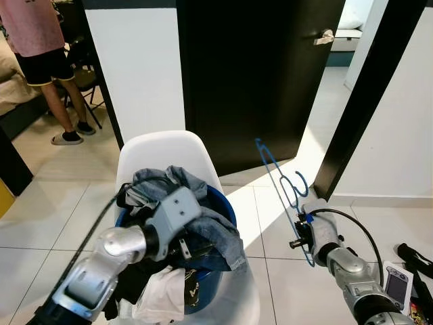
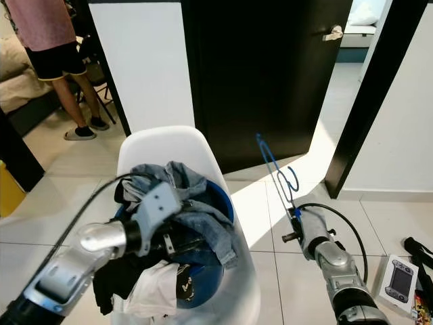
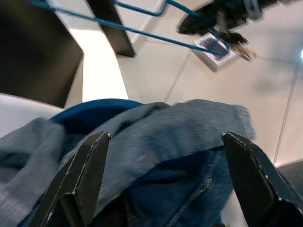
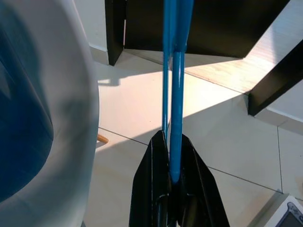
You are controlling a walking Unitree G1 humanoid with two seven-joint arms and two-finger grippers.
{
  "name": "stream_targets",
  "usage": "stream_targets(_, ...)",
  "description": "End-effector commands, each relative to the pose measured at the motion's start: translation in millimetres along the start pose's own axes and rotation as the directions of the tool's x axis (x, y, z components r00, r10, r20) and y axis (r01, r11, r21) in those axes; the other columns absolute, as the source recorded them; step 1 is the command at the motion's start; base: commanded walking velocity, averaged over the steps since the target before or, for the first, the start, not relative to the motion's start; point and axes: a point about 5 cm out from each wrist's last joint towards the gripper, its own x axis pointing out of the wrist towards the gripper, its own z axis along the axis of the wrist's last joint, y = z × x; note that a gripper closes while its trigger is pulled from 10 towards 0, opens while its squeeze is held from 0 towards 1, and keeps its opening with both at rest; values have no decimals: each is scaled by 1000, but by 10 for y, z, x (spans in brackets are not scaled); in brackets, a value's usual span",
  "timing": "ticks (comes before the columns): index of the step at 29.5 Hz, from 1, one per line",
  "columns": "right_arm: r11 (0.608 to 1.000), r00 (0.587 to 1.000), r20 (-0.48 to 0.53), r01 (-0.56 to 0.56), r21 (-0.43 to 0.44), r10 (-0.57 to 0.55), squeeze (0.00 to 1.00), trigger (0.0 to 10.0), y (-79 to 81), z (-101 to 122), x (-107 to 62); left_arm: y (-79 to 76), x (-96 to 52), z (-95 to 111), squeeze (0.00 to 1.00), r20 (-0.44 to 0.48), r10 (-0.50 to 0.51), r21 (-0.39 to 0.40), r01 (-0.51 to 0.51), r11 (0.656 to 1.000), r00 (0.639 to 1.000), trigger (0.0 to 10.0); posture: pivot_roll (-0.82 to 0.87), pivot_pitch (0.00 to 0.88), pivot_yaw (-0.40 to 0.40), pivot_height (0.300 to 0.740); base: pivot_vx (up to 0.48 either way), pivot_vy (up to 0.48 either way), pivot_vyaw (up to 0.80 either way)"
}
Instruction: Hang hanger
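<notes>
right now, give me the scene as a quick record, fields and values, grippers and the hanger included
right gripper: shut on the blue hanger, held out over the tiled floor
left gripper: open, fingers spread above the denim garment
blue basket: full of clothes, sitting on the white chair
door: dark, ahead of the robot
person: standing far left
handheld device: on the floor, right
</notes>
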Motion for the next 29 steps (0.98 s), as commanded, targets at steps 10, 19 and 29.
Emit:
stream_targets(10, 999, 999, -18, 32, 5, -32, 0, 10000, -66, -16, -12, -15, 88, -353, 0, -237, 3, 135, 30, 990, 972, 10000, -45, 0, 7, 740, 0, 0, 0)
stream_targets(19, 999, 998, -21, 52, 6, -51, 0, 10000, -113, -20, -26, -10, 114, -475, 0, -280, 19, 140, 22, 990, 960, 10000, -50, 0, 8, 740, 0, 0, 0)
stream_targets(29, 999, 998, -14, 53, 4, -53, 0, 10000, -94, 16, 0, 118, 82, -502, 0, -232, 85, 91, -65, 994, 969, 0, -54, 0, 6, 740, 0, 0, 0)
